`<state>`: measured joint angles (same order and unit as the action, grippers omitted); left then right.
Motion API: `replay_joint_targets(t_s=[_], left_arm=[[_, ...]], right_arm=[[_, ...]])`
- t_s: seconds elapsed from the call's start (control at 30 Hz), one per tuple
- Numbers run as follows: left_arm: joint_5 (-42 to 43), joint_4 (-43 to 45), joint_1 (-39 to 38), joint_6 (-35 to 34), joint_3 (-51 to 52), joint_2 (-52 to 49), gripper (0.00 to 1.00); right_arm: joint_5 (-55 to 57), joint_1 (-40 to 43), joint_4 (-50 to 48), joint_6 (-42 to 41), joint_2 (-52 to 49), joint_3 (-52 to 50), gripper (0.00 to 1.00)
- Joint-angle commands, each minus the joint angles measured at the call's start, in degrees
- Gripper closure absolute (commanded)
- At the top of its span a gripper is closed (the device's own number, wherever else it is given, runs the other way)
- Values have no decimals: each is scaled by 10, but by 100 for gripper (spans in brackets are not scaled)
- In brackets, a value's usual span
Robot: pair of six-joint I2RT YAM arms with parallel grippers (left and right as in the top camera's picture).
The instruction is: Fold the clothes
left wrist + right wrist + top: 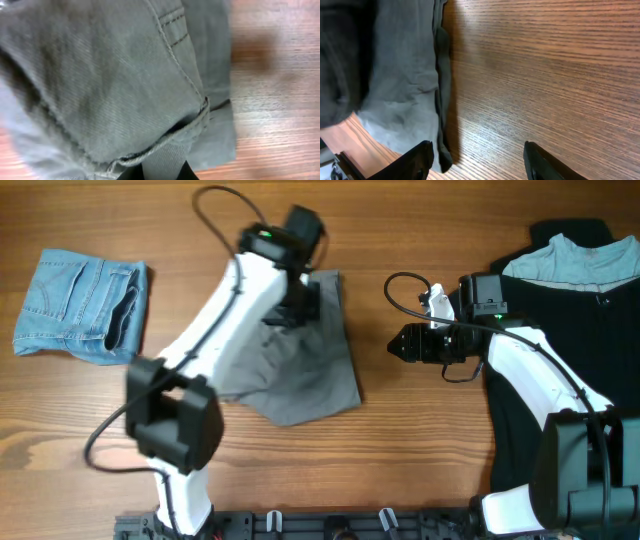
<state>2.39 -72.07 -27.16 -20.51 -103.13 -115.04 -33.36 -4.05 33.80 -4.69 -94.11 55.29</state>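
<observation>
The grey pants (pixel 305 370) lie partly folded in the middle of the table. My left gripper (pixel 292 305) is over their far part and is shut on a fold of the grey cloth (pixel 165 160); stitched seams and a waistband edge fill the left wrist view (pixel 125 80). My right gripper (pixel 400 345) is open and empty just right of the pants, low over bare wood. Its fingers frame the wood (pixel 477 160), with the pants' edge (pixel 405 85) at the left of that view.
Folded light-blue denim shorts (pixel 80 305) lie at the far left. A black garment (pixel 590 330) with a pale-blue shirt (pixel 575 260) on it lies at the right edge, under my right arm. Bare wood shows between the pants and these.
</observation>
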Motion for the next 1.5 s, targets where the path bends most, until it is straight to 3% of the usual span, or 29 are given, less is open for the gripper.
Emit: replay_joint_targets(t_s=[0.0,0.03,0.07,0.13,0.17,0.2,0.27,0.4,0.5,0.6,0.63,0.67,0.7,0.73,0.8,0.83,0.97,1.03,1.13,1.2,1.3,1.47], left_arm=[[12,38,-56,-70,-6,-63,96],[11,43,-62,-73,-6,-72,95],[12,50,-69,-90,-6,-84,86],[12,63,-78,-101,-6,-102,63],[12,69,-80,-101,-6,-106,42],[12,78,-81,-100,-6,-110,31],[17,76,-77,-96,-14,-104,25],[39,-33,-44,-19,-103,-60,0],[-2,-108,-3,10,-175,-7,0],[-40,-124,41,31,-177,33,0],[-40,-135,63,50,-177,36,16],[-40,-145,82,57,-175,35,58],[-38,-148,98,68,-165,29,88],[-37,-145,115,79,-141,22,96],[12,-88,143,114,-15,16,96],[48,-42,148,114,64,16,96],[107,72,149,116,217,16,96],[124,124,149,115,277,16,95],[92,184,149,116,351,16,88],[51,183,149,116,358,16,86],[24,180,149,116,327,19,82],[26,144,149,115,243,19,82]], right_arm=[[4,1,-1,0,6,7,36],[4,1,-1,0,6,7,36],[4,1,-1,0,6,7,36],[4,1,-1,1,6,7,35],[4,1,-1,1,6,7,35],[4,1,-1,1,6,7,35],[6,1,1,2,6,7,34],[30,1,6,2,6,7,35],[25,0,10,30,6,7,35],[-67,-14,7,102,7,7,40],[-102,-29,-1,124,7,7,44],[-116,-47,-10,137,8,7,46],[-117,-73,-25,149,8,7,48],[-114,-104,-40,164,8,7,56],[-38,-183,-78,168,7,7,71],[12,-214,-91,166,1,5,70],[90,-245,-76,165,-57,5,63],[146,-239,-50,122,-84,5,73],[223,-210,-5,-15,-104,5,80],[226,-195,7,-35,-92,9,82],[204,-188,-5,63,-30,61,81],[188,-188,-193,72,46,107,76]])
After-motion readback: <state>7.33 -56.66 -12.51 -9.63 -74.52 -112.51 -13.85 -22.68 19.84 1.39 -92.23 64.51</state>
